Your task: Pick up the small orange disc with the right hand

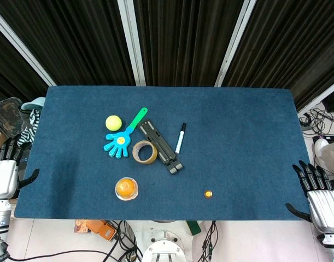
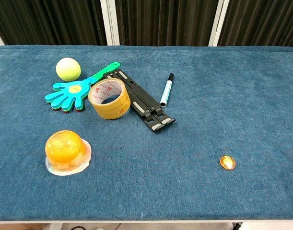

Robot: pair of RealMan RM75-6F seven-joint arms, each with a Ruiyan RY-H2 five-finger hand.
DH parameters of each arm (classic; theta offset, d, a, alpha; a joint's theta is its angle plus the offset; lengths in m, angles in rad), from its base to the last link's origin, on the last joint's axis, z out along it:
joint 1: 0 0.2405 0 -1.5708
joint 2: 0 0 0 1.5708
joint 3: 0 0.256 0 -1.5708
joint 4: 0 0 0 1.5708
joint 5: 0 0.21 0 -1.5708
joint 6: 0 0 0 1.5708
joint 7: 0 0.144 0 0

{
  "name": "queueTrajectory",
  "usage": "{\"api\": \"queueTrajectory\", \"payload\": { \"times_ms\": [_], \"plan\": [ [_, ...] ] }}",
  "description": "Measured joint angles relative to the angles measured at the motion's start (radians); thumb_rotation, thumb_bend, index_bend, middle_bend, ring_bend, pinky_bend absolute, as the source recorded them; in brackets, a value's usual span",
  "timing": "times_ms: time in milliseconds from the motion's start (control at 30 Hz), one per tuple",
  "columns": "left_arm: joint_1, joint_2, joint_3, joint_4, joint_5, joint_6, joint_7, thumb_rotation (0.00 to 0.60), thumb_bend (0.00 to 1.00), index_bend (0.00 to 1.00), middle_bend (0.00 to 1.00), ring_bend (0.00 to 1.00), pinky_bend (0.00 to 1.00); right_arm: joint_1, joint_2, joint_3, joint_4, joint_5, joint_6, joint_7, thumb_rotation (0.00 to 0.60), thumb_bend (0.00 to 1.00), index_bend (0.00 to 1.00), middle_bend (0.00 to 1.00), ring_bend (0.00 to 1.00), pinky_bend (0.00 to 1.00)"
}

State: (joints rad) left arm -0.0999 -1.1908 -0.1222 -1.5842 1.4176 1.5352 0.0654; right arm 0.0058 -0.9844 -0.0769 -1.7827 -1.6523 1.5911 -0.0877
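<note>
The small orange disc [image 1: 209, 194] lies flat on the blue table near its front edge, right of centre; the chest view shows the disc [image 2: 227, 163] at lower right. My right hand [image 1: 318, 194] hangs beyond the table's right edge, fingers spread and holding nothing, well to the right of the disc. At the left edge my left hand [image 1: 7, 169] rests off the table, fingers apart and empty. Neither hand shows in the chest view.
An orange jelly cup [image 1: 126, 189] stands front left. Behind it lie a tape roll [image 1: 145, 152], a blue hand clapper [image 1: 123, 136], a yellow-green ball [image 1: 113, 122], a black folding stand [image 1: 160, 146] and a marker pen [image 1: 180, 137]. Cables lie beyond the right edge.
</note>
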Motion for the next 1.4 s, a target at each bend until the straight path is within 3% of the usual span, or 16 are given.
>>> {"api": "queueTrajectory", "payload": {
  "times_ms": [433, 700, 1067, 1233, 1400],
  "plan": [
    [0.003, -0.002, 0.0, 0.006, 0.001, 0.006, 0.003, 0.6, 0.21, 0.19, 0.03, 0.0, 0.17, 0.012, 0.004, 0.004, 0.005, -0.003, -0.053, 0.054, 0.6, 0.23, 0.0, 0.01, 0.04, 0.0],
    [0.006, -0.004, 0.007, 0.002, 0.008, 0.009, 0.024, 0.6, 0.21, 0.19, 0.03, 0.0, 0.17, 0.088, -0.012, 0.013, 0.066, 0.019, -0.202, 0.19, 0.6, 0.23, 0.0, 0.01, 0.04, 0.0],
    [0.008, -0.002, 0.001, -0.01, -0.026, -0.002, 0.06, 0.6, 0.21, 0.19, 0.03, 0.0, 0.17, 0.295, -0.202, 0.064, 0.291, 0.036, -0.464, 0.386, 0.6, 0.23, 0.02, 0.01, 0.05, 0.0],
    [0.006, -0.003, 0.001, -0.01, -0.027, -0.007, 0.067, 0.6, 0.22, 0.19, 0.03, 0.0, 0.17, 0.364, -0.289, 0.061, 0.381, 0.006, -0.518, 0.462, 0.6, 0.23, 0.08, 0.01, 0.05, 0.0],
    [0.002, -0.009, 0.002, -0.003, -0.026, -0.01, 0.079, 0.6, 0.22, 0.19, 0.03, 0.0, 0.17, 0.415, -0.328, 0.043, 0.405, -0.036, -0.545, 0.527, 0.6, 0.23, 0.13, 0.0, 0.06, 0.0]
  ]
}}
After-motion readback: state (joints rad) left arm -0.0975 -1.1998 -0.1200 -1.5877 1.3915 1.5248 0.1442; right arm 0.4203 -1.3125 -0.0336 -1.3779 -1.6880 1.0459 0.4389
